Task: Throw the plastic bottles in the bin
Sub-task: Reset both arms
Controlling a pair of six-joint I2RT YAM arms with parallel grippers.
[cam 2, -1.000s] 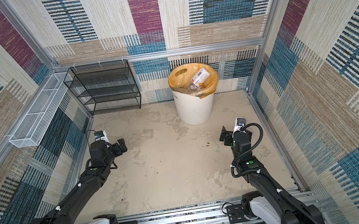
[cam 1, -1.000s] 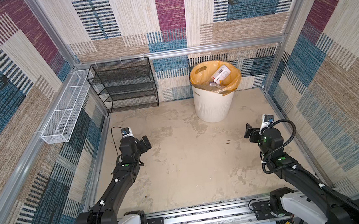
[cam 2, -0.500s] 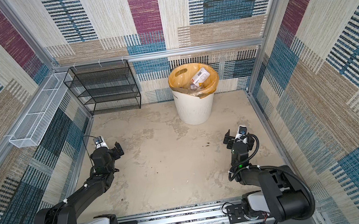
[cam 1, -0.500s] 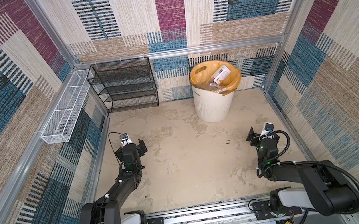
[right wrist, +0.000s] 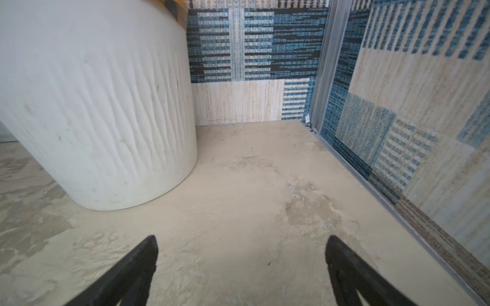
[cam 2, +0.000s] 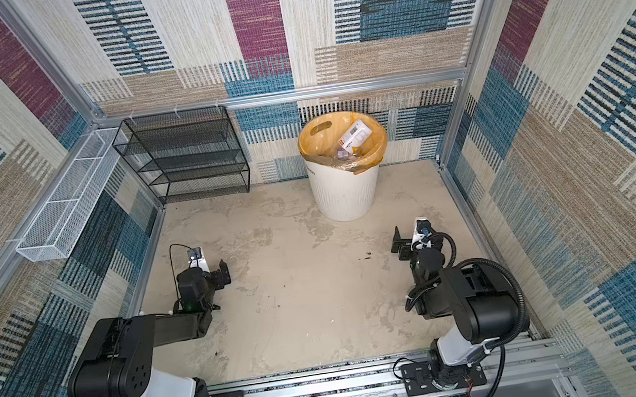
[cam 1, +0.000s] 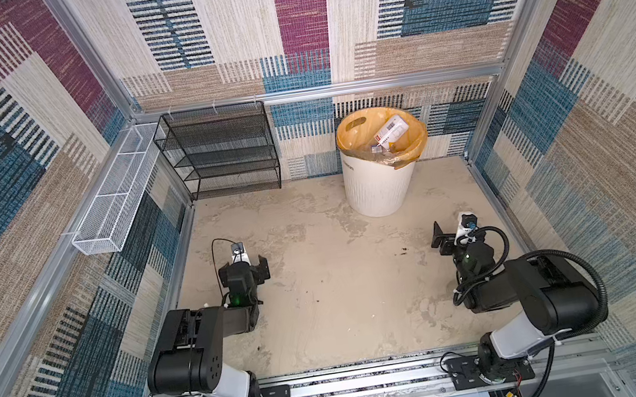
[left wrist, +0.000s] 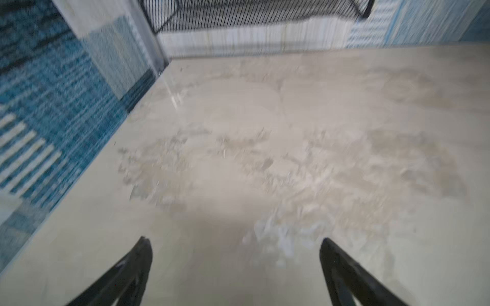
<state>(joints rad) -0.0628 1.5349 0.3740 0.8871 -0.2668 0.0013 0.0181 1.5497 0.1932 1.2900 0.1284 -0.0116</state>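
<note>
- Because the large round white ribbed bin (cam 1: 379, 188) with its orange liner stands open-topped at the far edge of the mottled beige tabletop (cam 1: 340, 295), toward the far right corner, either arm could drop things into it from above. It shows in both top views.
- Inside it lie the plastic bottles (cam 1: 391, 129). A white one with a printed label leans against the liner near the rim, and clear ones sit lower, too small to count.
- No bottle shows on the tabletop itself, so I judge the task finished or all but finished.
- Both arms sit folded low toward the near edge, one by each side edge, which reads as a resting pose.
- The left gripper (left wrist: 234, 241) has its jaws spread fully wide over bare tabletop, with nothing between them and nothing touched.
- The right gripper (right wrist: 241, 238) is likewise spread wide and empty. It faces bare tabletop beside the bin's wall, apart from it.
- The black mesh shelf rack (cam 1: 224, 153) at the far left corner and the long white wire basket (cam 1: 115, 204) on the left wall hold nothing visible.
</note>
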